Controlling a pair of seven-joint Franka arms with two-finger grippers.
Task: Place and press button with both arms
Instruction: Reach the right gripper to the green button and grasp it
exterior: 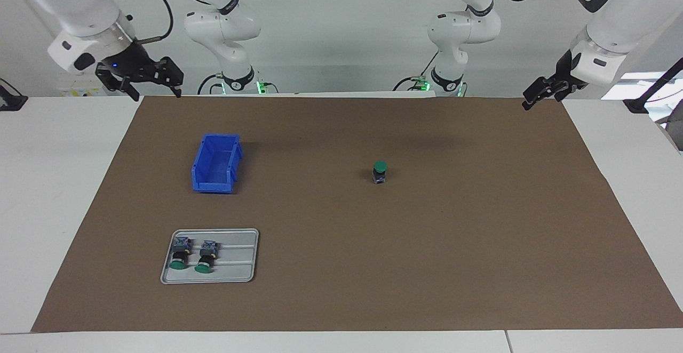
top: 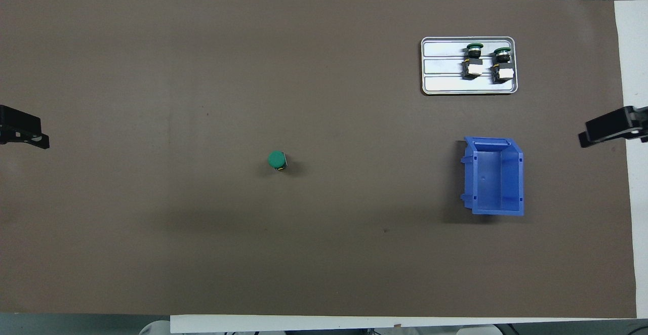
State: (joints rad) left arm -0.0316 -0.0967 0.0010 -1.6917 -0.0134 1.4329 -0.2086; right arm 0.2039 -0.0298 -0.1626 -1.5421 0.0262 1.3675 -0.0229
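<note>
Even, bright light falls from overhead on my brown mat (exterior: 341, 267) — no glare on it. My blue bin (top: 498, 178) and the upright button (top: 277, 160) cast short, soft shadows. A window glares white past my left arm. Both views stay sharp — edges barely bend.

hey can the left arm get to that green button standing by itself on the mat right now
Probably yes. The left gripper hangs open over the mat's edge at its own end, and nothing stands between it and the upright button. The blue bin sits toward the right arm's end.
</note>
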